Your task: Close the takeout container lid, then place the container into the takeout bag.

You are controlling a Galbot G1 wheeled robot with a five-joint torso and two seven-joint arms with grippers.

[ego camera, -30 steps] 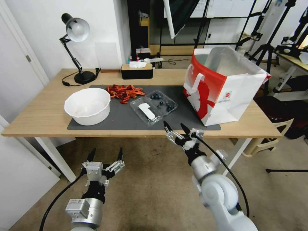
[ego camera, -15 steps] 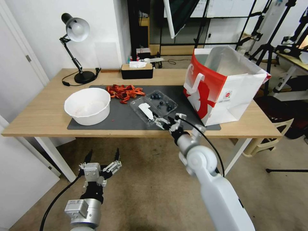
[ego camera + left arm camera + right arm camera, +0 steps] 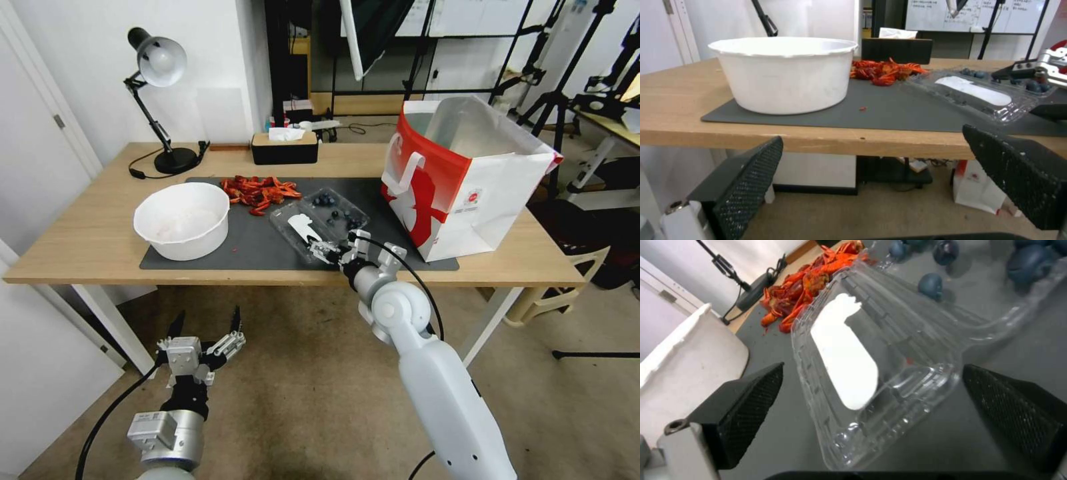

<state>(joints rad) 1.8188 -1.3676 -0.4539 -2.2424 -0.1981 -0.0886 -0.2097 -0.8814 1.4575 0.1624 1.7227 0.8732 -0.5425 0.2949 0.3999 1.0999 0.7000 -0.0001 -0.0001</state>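
A: What's the right gripper (image 3: 871, 416) doing?
B: Fingers spread wide either side of the lid (image 3: 849, 373), which lies open flat on the grey mat (image 3: 769, 426). Blueberries (image 3: 931, 283) just past it, red scraps (image 3: 804, 293) farther off.

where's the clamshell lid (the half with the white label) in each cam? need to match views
Head view: the lid lies open on the grey mat, centre, the right end effector at its near corner.
Left wrist view: lid at right, beyond the table edge.
Right wrist view: lid in the centre, between the open fingers.
Shared landmark: the white bowl, also at and.
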